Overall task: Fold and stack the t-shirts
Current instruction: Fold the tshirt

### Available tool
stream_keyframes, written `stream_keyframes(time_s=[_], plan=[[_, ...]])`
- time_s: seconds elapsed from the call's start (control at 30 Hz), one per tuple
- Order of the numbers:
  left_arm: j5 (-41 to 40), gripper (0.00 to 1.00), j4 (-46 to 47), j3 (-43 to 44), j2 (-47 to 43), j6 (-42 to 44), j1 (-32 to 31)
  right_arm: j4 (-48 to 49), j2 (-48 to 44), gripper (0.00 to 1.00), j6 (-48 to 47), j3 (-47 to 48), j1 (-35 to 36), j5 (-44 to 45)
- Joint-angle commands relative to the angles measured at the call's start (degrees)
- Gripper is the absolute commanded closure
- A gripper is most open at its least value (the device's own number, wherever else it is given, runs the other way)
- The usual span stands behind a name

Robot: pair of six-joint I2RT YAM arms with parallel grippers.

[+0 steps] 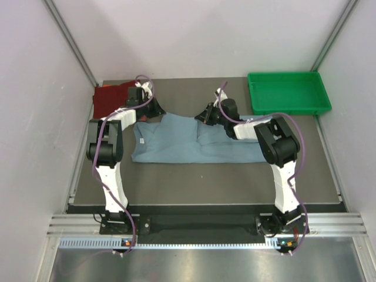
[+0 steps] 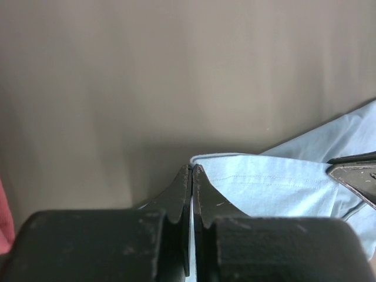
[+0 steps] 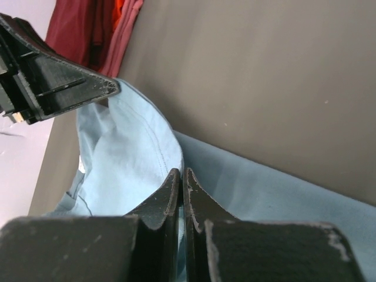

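Observation:
The grey-blue t-shirt (image 1: 182, 145) lies partly folded across the middle of the table. My left gripper (image 1: 154, 111) is shut on its far left edge; in the left wrist view the jaws (image 2: 192, 168) pinch a thin fold of the blue cloth (image 2: 276, 183). My right gripper (image 1: 202, 114) is shut on the far edge near the middle, with cloth (image 3: 129, 153) between its jaws (image 3: 181, 172). A folded dark red t-shirt (image 1: 111, 97) sits at the far left corner. An orange t-shirt (image 3: 120, 12) peeks out among the red cloth (image 3: 82, 29).
A green plastic tray (image 1: 288, 93) stands at the far right corner. White walls close in the table on three sides. The left gripper's finger (image 3: 70, 88) shows in the right wrist view, close by. Bare table lies beyond the shirt's far edge.

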Motion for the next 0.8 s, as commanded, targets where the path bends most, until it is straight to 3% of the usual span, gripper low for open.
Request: stream_keyframes(time_s=[0.0, 0.33, 0.57, 0.77], plan=[[2.06, 1.00, 3.79, 2.00, 0.25, -0.34, -0.12, 5.79, 0.36, 1.00, 0.38, -0.16, -1.11, -1.41], [0.22, 1.00, 2.38, -1.60, -3.70, 2.64, -0.12, 4.12, 2.12, 0.94, 1.19, -0.07, -1.11, -4.06], [-0.40, 1.00, -0.77, -0.72, -4.24, 5.72, -0.12, -0.63, 3.43, 0.75, -1.63, 3.62, -1.19, -5.37], [-0.57, 1.00, -0.70, -0.37, -3.88, 6.25, -0.12, -0.54, 4.31, 0.71, -1.80, 4.50, -1.19, -5.99]])
